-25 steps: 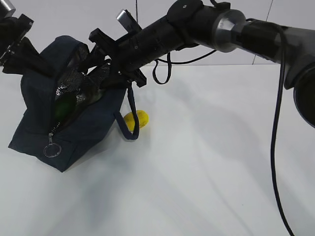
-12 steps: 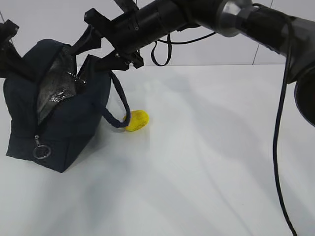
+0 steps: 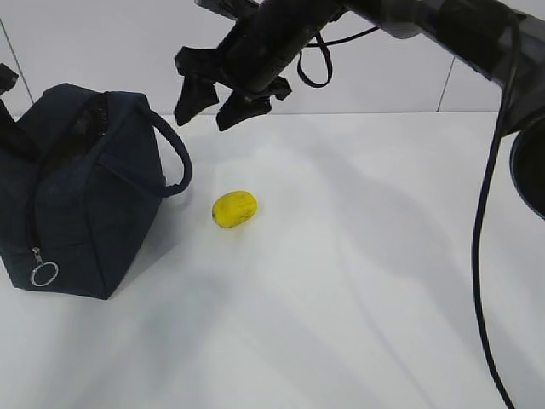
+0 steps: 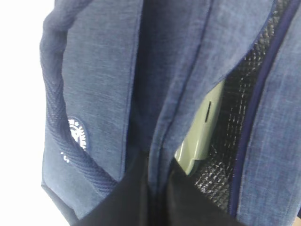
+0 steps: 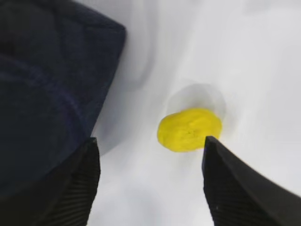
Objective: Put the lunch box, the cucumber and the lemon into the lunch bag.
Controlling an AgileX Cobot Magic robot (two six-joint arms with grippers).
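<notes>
The navy lunch bag (image 3: 85,213) stands at the left with its top partly open. My left gripper (image 4: 160,188) is shut on the fabric edge of the bag's opening; in the exterior view it is only a dark shape at the far left edge (image 3: 8,128). The sage-green lid of the lunch box (image 4: 200,136) shows inside the bag against the silver lining. The cucumber is hidden. The lemon (image 3: 234,209) lies on the table right of the bag. My right gripper (image 3: 223,95) is open and empty, up in the air. In the right wrist view the right gripper (image 5: 150,141) has the lemon (image 5: 189,129) below it.
The bag's near loop handle (image 3: 174,162) hangs out toward the lemon. A metal ring pull (image 3: 43,273) hangs at the bag's front end. The white table (image 3: 366,281) stretches right of the lemon. The bag's dark side (image 5: 47,94) fills the left of the right wrist view.
My right gripper has come out of the bag's opening and risen up and to the right, empty. The bag has swung upright and its opening has narrowed, hiding the cucumber.
</notes>
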